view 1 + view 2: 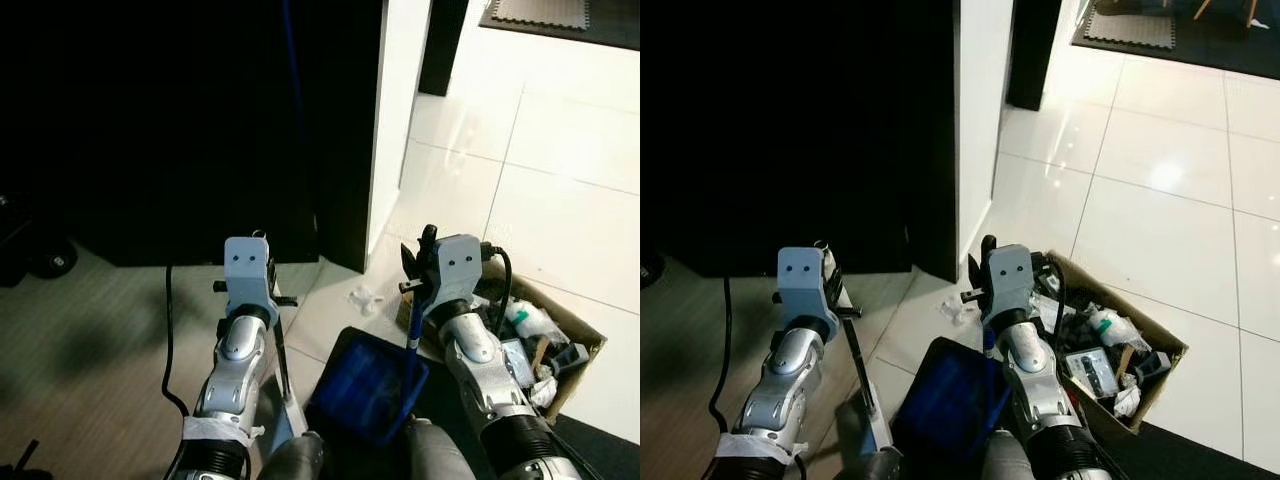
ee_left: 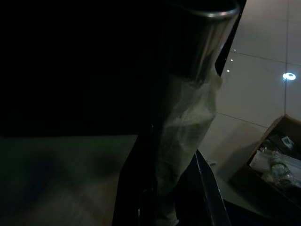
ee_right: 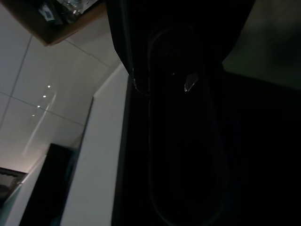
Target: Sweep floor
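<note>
A dark blue plastic dustpan [image 1: 368, 388] is hanging low from the right gripper [image 1: 418, 270], clamped on its handle, ready for the crumpled clear wrapper [image 1: 362, 297], while the left gripper [image 1: 262, 290] is clamping the broom's thin dark pole [image 1: 860, 380].

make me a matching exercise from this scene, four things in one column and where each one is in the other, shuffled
Things:
1. blue dustpan
2. cardboard box
3. crumpled wrapper
4. dark mat

Places:
A. far across the tiles
B. on the floor by the white wall's corner
C. low between the two arms
D. beside the right arm, full of rubbish

Pairs: 1-C, 2-D, 3-B, 4-A
</note>
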{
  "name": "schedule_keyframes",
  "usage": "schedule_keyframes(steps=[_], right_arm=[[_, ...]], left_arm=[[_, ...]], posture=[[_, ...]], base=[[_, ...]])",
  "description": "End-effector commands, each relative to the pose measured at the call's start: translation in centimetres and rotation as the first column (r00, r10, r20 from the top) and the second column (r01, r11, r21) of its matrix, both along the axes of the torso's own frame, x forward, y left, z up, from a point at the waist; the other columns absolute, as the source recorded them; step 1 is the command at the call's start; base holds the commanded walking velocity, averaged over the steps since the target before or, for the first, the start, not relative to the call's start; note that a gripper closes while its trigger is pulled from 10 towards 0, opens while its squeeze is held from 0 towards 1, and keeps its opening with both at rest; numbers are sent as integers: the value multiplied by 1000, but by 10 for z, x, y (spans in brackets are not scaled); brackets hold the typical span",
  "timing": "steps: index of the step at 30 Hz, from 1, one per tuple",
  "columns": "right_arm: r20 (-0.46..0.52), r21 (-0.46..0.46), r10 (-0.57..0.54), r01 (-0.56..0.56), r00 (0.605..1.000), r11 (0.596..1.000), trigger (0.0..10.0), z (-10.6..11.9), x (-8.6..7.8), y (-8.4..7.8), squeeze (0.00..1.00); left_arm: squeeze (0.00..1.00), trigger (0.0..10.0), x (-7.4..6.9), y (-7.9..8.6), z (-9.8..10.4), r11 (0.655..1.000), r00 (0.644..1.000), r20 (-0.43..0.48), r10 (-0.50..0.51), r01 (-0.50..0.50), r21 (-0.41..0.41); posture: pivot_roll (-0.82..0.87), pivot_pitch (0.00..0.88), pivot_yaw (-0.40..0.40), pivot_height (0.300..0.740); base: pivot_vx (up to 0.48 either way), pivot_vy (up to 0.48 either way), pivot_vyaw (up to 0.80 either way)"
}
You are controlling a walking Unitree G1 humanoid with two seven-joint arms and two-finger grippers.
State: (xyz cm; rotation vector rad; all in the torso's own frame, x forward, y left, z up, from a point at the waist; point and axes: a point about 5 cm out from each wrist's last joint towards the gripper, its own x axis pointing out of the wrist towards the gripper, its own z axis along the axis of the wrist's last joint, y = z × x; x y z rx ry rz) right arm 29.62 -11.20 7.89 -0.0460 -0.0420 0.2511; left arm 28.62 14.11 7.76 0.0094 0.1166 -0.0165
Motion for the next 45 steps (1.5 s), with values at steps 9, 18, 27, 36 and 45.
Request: schedule_keyframes(steps=[9, 18, 27, 36, 45], right_arm=[[9, 7, 0, 0, 1000, 1000, 10000, -2, -3, 2, 0], [11, 7, 1, -1, 1000, 1000, 10000, -2, -2, 2, 0], [11, 2, 7, -7, 1000, 1000, 10000, -2, -1, 2, 0], [14, -2, 12, -12, 1000, 1000, 10000, -2, -1, 3, 0], [15, -1, 17, -16, 1000, 1000, 10000, -3, -1, 3, 0]], left_arm=[[0, 10000, -1, 0, -1, 1000, 1000, 2, -7, 7, 6], [0, 10000, -1, 0, -1, 1000, 1000, 2, -9, 9, 7], [0, 10000, 0, -1, -2, 1000, 1000, 1, -11, 11, 6], [0, 10000, 1, -1, -2, 1000, 1000, 3, -15, 15, 5], [0, 10000, 0, 0, -2, 1000, 1000, 1, -16, 16, 9]], posture=[[-53, 85, 58, 740], [-50, 85, 59, 740], [-53, 80, 56, 740], [-54, 73, 57, 740], [-53, 71, 57, 740]], base=[[-395, 0, 0], [-399, 0, 0], [-392, 0, 0], [-361, 0, 0], [-342, 0, 0]])
